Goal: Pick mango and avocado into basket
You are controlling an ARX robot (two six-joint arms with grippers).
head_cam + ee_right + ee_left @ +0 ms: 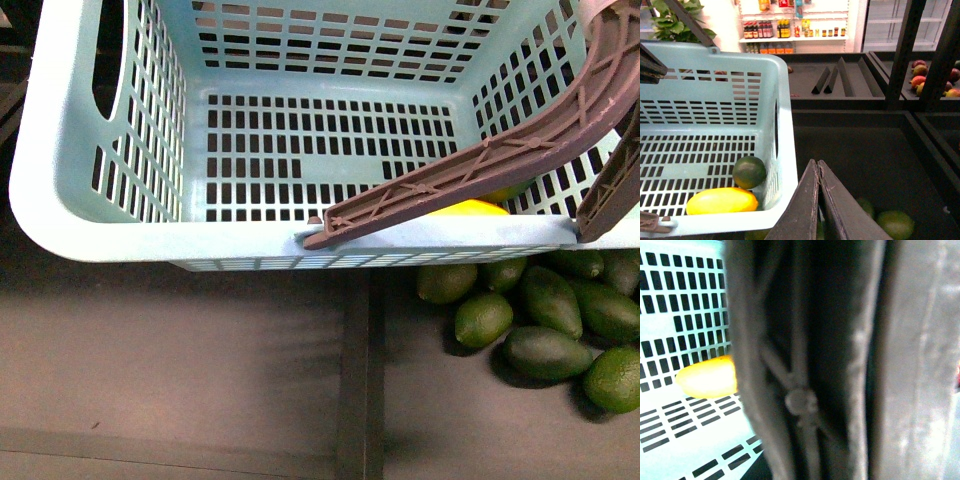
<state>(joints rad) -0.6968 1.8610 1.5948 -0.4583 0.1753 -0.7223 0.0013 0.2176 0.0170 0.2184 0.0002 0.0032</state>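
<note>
The pale teal basket [200, 240] fills the front view, its brown handle [480, 165] folded across its right side. The yellow mango [722, 200] lies on the basket floor by the near wall, and a dark green avocado [749, 171] sits right behind it in the corner. In the front view only the mango's top [470, 207] shows under the handle. My right gripper [817, 161] is shut and empty, outside the basket beside its wall [785, 125]. The left wrist view is blocked by the blurred handle [805, 365]; the mango [707, 377] shows beside it, and the left jaws are hidden.
A pile of loose avocados [545, 320] lies in the dark bin in front of the basket at the right, also below my right gripper [895, 223]. A dark divider [360, 370] splits the bins. Red-and-yellow mangoes [920, 75] lie in a far bin.
</note>
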